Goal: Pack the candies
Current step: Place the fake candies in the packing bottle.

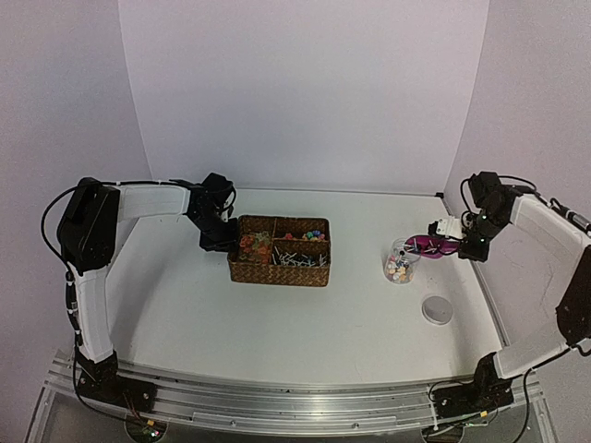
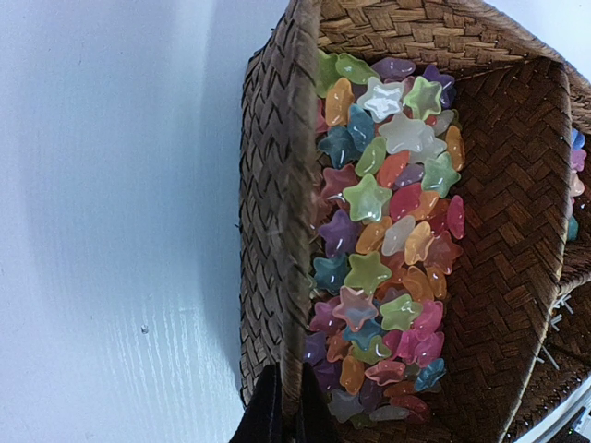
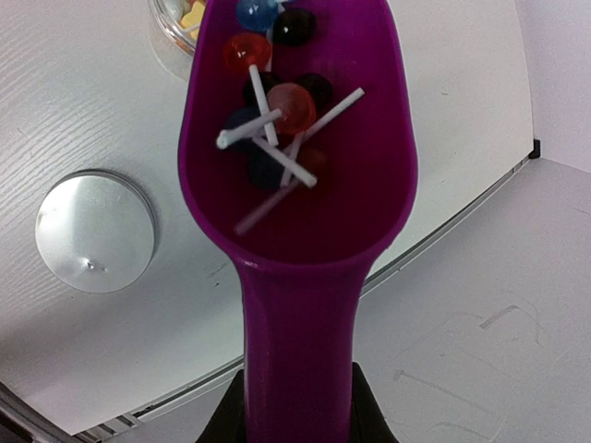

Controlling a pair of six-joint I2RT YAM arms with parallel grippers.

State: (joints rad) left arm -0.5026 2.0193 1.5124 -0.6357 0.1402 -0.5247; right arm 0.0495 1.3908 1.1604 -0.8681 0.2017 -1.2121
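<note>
My right gripper (image 1: 459, 245) (image 3: 297, 411) is shut on the handle of a magenta scoop (image 1: 430, 245) (image 3: 295, 212). The scoop holds several small round candies (image 3: 272, 111), red, blue and dark, with white sticks. Its tip is over the mouth of a clear jar (image 1: 400, 264) (image 3: 175, 23) that has mixed candies in it. My left gripper (image 1: 220, 242) (image 2: 283, 411) is shut on the left wall of a brown wicker basket (image 1: 277, 272) (image 2: 268, 185). The basket's near compartment holds many star-shaped candies (image 2: 383, 258) in mixed colours.
A round silver lid (image 1: 437, 309) (image 3: 95, 231) lies on the white table in front of the jar. The basket's other compartments hold white-stick sweets (image 1: 300, 259) and more coloured ones (image 1: 314, 234). The table's right edge is close behind the scoop.
</note>
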